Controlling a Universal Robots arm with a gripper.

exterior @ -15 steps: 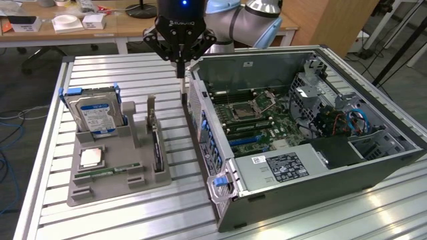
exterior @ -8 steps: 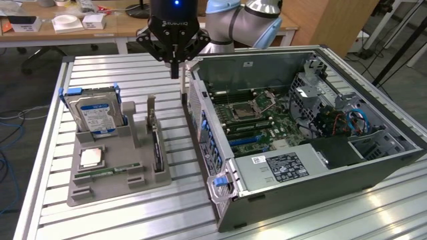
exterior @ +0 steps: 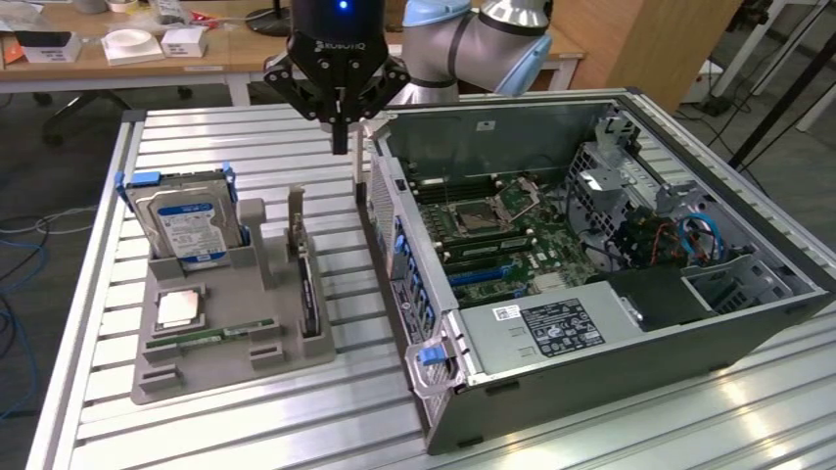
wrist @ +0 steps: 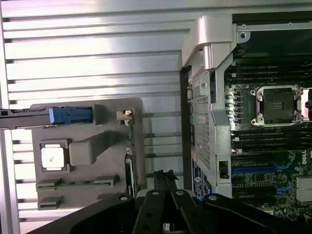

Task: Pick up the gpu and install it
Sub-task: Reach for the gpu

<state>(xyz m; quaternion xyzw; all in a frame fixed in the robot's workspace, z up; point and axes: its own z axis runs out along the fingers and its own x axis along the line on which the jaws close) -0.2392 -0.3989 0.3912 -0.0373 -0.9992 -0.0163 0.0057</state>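
In the exterior view we see the gripper [exterior: 340, 140] hanging closed and empty, its fingertips pressed together, above the slatted counter [exterior: 222, 147]. It hovers over the narrow gap between a gray holder [exterior: 222, 367] and the open case [exterior: 679, 333]. The gpu [exterior: 309, 289] stands on edge in a slot of the holder, below the gripper and slightly toward the exterior view's left, well apart from the fingertips. Its silvery bracket end points up toward the gripper. Farther from the gripper on the same side, the holder carries a hard drive [exterior: 190, 225] standing upright, a CPU [exterior: 179, 306] lying flat and a memory stick [exterior: 196, 340]. On the gripper's other side the case lies open, and the motherboard [exterior: 503, 235] inside faces up.

In the wrist view we look down past the closed gripper [wrist: 165, 179] at the counter [wrist: 97, 48]. The gpu [wrist: 130, 161] appears edge-on as a thin dark line along the holder [wrist: 87, 192], near the fingertips and on the side away from the case [wrist: 209, 102]. Beyond the gpu sit the CPU [wrist: 52, 158], the memory stick [wrist: 78, 183] and the blue-framed hard drive [wrist: 70, 115]. On the gripper's far side we see the motherboard [wrist: 253, 161] with its bare socket [wrist: 278, 105].
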